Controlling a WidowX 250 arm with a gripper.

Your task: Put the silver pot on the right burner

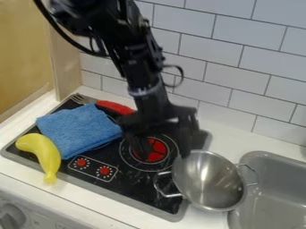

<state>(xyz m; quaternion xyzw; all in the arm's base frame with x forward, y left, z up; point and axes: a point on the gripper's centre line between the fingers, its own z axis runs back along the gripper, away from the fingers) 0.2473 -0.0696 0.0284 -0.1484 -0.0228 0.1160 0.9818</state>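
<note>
The black gripper (163,150) hangs over the right burner (156,156), open, one finger above the burner's red centre and the other by the pot's upper left rim. Nothing shows between its fingers. The silver pot (210,181) sits across the stove's right edge, between the burner and the sink. It looks tilted, and its inside faces the view. One handle lies over the stovetop at the left, the other over the sink's edge at the right. The gripper hides part of the burner.
A blue cloth (78,129) covers the stove's left part. A yellow banana-like toy (43,154) lies at its front left edge. Behind the cloth are a red object (115,107) and a fork (80,99). The grey sink (272,210) is at right; a tiled wall stands behind.
</note>
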